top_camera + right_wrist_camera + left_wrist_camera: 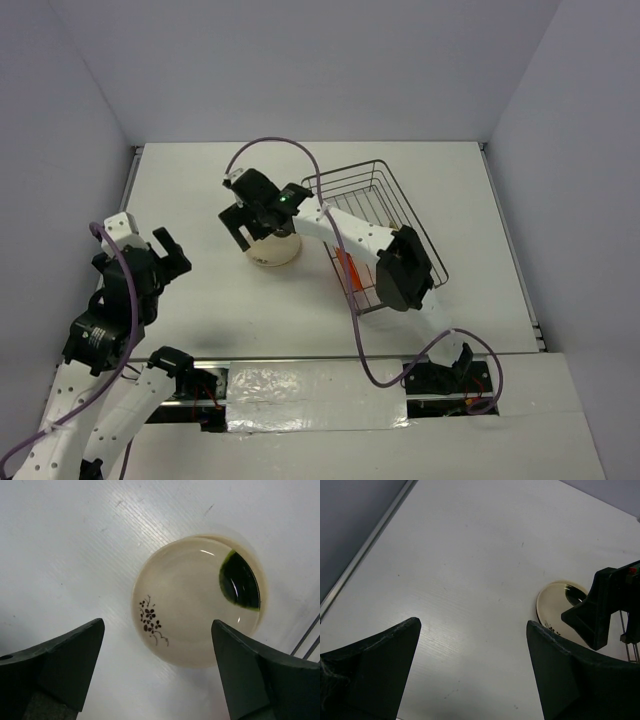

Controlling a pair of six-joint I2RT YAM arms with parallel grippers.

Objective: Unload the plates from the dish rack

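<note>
The right gripper hovers over a cream plate on the table.
Its fingers are spread apart; the left gripper is likewise spread, holding nothing.

A white table stands boxed in on 3 sides by plain, pale lilac-grey panels: the back wall, the left wall and the right wall. Thin metal strips run along the table's left and right edges. At its near edge a white board carries a band of glossy clear tape. The light is soft and even. Close up, the tabletop shows fine streaks and a few dark specks.
</note>
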